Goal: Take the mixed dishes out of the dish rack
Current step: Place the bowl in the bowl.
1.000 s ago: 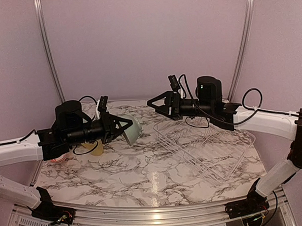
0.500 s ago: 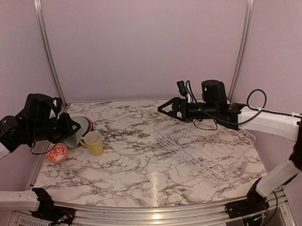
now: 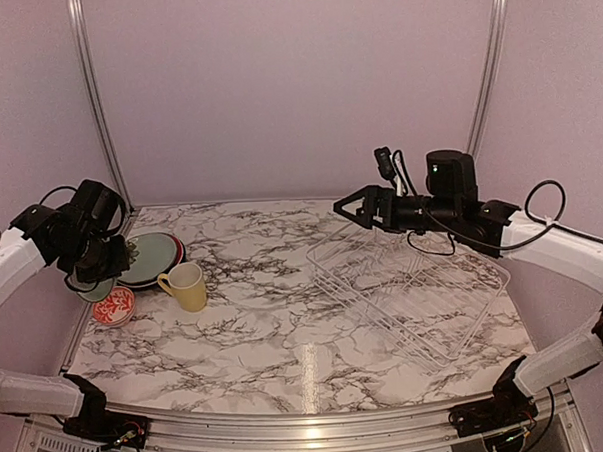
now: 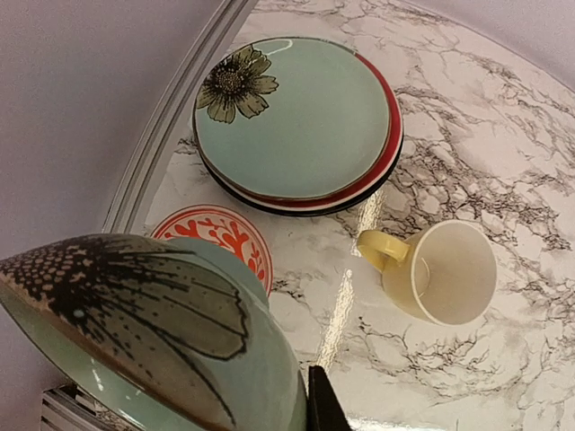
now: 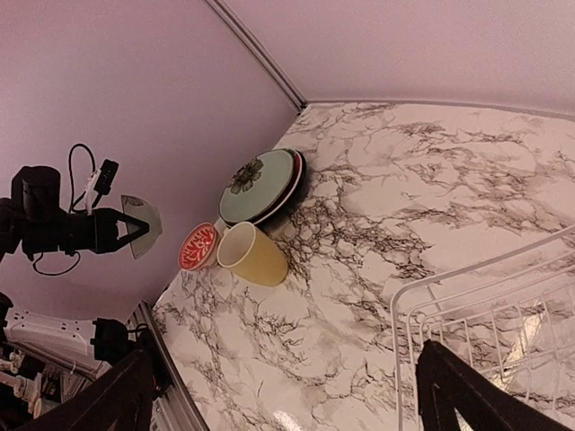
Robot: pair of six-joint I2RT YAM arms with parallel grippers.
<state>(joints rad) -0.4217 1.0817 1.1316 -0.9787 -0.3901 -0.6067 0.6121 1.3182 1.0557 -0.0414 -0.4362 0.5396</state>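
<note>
My left gripper (image 3: 100, 275) is shut on the rim of the pale green bowl (image 3: 96, 291) (image 4: 135, 332), holding it tilted just above the table's left edge. One dark finger (image 4: 322, 406) shows against the bowl; the other is hidden behind it. Below it lie the small white-and-red bowl (image 3: 113, 306) (image 4: 220, 241), the yellow mug (image 3: 187, 286) (image 4: 442, 271) standing upright, and a stack of plates (image 3: 148, 258) (image 4: 292, 121) with the pale green plate on top. The white wire dish rack (image 3: 415, 293) (image 5: 490, 310) holds nothing. My right gripper (image 3: 348, 209) hangs open above the rack's far left corner.
The marble table (image 3: 286, 337) ends at a metal rail (image 4: 171, 108) close behind the plates on the left. Purple walls enclose the back and sides. Metal posts (image 3: 96, 105) stand in both back corners.
The left arm has swung from the table's middle to the far left with the green bowl and lowered it beside the plates. The right gripper has drawn back to the right, still open.
</note>
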